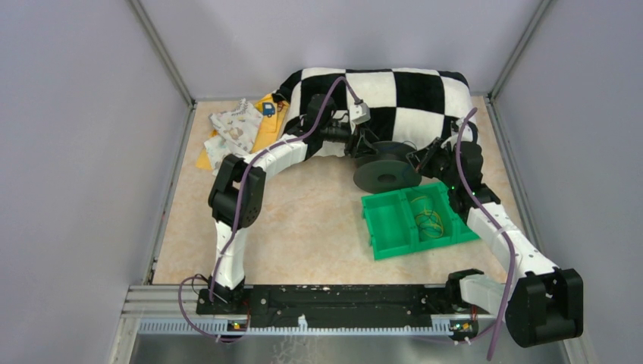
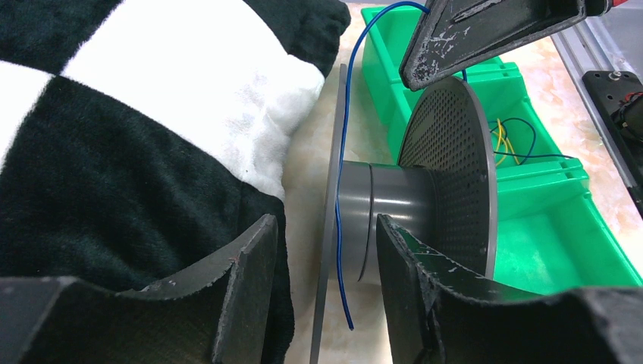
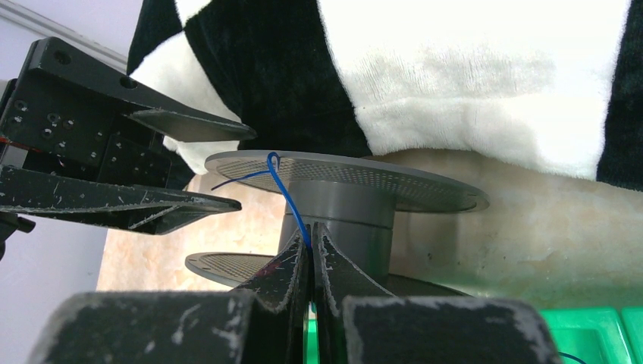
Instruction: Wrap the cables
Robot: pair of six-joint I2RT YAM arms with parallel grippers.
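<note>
The black two-flanged spool (image 1: 387, 171) lies on the table in front of the checkered cushion. In the left wrist view its grey hub (image 2: 394, 220) shows, with a thin blue wire (image 2: 339, 189) running over one flange and its free end hanging loose. My left gripper (image 2: 326, 227) is open, its fingers on either side of that flange's edge and the wire, not pinching. My right gripper (image 3: 311, 239) is shut on the blue wire (image 3: 292, 205), which rises from its fingertips and hooks over the upper flange. From above, the left gripper (image 1: 362, 144) is at the spool's left, the right gripper (image 1: 425, 158) at its right.
A green three-compartment tray (image 1: 379, 227) with yellow and blue looped strands (image 1: 428, 216) stands just in front of the spool. The black-and-white checkered cushion (image 1: 394, 91) lies against the back wall. A patterned cloth (image 1: 235, 129) and a yellow sheet lie at the back left.
</note>
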